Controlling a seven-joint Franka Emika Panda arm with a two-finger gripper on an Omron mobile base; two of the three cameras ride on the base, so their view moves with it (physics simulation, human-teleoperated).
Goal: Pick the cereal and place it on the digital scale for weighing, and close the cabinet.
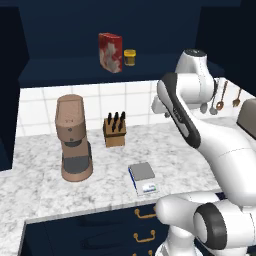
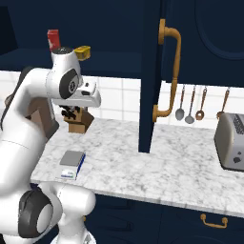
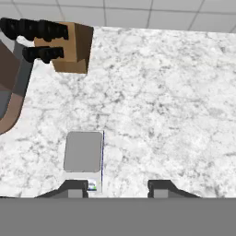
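The red cereal box point(image 1: 110, 52) stands upright on the shelf of the open navy cabinet point(image 1: 65, 30), partly hidden behind my arm in the right base view point(image 2: 53, 38). One cabinet door point(image 2: 148, 81) swings out over the counter, its brass handle point(image 2: 172, 71) facing right. The digital scale point(image 1: 143, 176) lies flat near the counter's front edge, its grey platform point(image 3: 83, 151) bare. My gripper point(image 3: 117, 189) hangs open above the counter, pointing down, just right of the scale and well below the cereal, with nothing between its fingers.
A small yellow jar point(image 1: 129, 57) sits beside the cereal. A brown coffee machine point(image 1: 73, 145) and a knife block point(image 1: 115, 131) stand behind the scale. A toaster point(image 2: 232, 140) and hanging utensils point(image 2: 190, 102) are to the right. Navy drawers point(image 1: 145, 215) sit below the counter.
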